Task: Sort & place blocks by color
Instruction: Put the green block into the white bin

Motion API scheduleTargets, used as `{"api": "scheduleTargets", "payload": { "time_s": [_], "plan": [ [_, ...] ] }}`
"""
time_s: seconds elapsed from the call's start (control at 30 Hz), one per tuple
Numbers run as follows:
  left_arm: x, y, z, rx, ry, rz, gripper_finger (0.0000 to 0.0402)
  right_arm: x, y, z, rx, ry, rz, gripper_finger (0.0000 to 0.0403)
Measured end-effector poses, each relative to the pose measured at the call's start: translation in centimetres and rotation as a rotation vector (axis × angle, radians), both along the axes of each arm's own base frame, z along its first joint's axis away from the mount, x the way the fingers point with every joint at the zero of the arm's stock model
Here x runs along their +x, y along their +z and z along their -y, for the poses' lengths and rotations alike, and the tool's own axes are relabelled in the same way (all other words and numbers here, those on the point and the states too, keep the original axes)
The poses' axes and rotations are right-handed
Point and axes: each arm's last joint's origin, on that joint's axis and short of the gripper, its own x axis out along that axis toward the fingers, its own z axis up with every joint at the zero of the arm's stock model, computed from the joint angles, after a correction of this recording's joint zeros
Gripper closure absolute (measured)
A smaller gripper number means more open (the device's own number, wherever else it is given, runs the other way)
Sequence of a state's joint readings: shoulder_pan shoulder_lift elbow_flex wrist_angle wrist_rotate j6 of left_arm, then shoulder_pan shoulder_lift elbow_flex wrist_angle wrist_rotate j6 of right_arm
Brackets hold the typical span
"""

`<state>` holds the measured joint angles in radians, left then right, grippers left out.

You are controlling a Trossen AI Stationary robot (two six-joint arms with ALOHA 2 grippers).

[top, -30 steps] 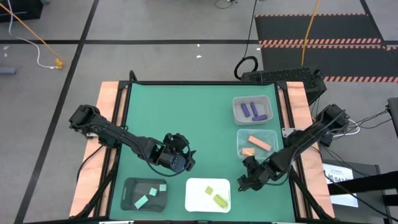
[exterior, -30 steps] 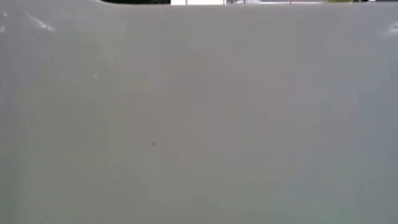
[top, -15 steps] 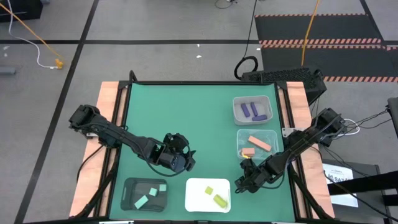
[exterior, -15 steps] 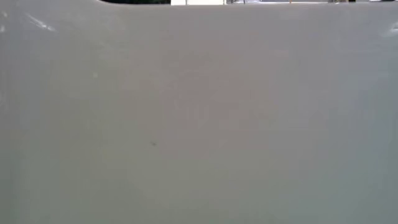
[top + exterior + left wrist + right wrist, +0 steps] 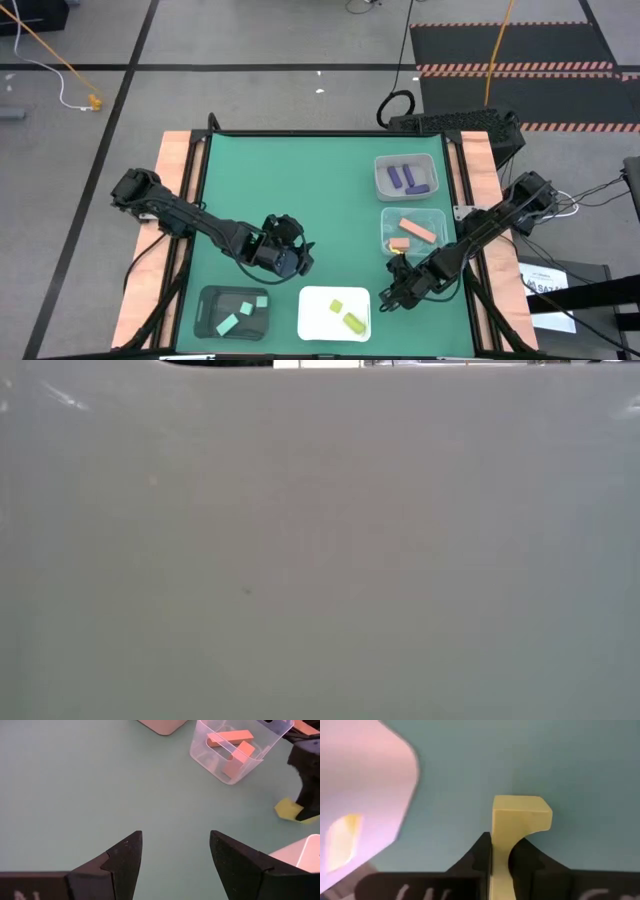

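Observation:
A yellow block with a curved cut-out lies on the green mat between the white tray and the clear tray of salmon blocks. My right gripper is shut on it; the left wrist view shows the same block under that gripper's dark finger. Farther left, my left gripper hangs open over bare mat. Two more yellow blocks are in the white tray, green blocks in the black tray, purple blocks in the far clear tray. My right gripper pinches the yellow block's narrower middle between its two fingers, while the wider end sticks out past the tips. The fingers come down from above. The block sits low at the mat; I cannot tell whether it is clear of it.
The four trays stand along the right and near sides of the mat: purple, salmon, white, and black. The mat's far left part is bare. A pale tray wall fills the low view.
My right arm has shifted slightly toward the table's left, staying low over the yellow block beside the white tray.

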<state>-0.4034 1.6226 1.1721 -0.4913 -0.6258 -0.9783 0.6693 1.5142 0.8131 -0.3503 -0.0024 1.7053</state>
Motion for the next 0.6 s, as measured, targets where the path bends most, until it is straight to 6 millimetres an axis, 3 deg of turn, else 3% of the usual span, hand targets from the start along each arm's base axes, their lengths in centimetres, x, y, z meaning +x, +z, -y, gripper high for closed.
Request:
{"api": "scheduleTargets", "payload": {
  "time_s": [0.2, 0.6],
  "plan": [
    [-0.1, 0.0, 0.1, 0.003, -0.004, -0.006, 0.017, -0.3, 2.3, 0.5, -0.004, -0.006, 0.129, 0.0376],
    [-0.1, 0.0, 0.1, 0.003, -0.004, -0.006, 0.017, 1.6, 8.1, 2.1, -0.34, -0.025, 0.772, 0.0377]
  ]
}}
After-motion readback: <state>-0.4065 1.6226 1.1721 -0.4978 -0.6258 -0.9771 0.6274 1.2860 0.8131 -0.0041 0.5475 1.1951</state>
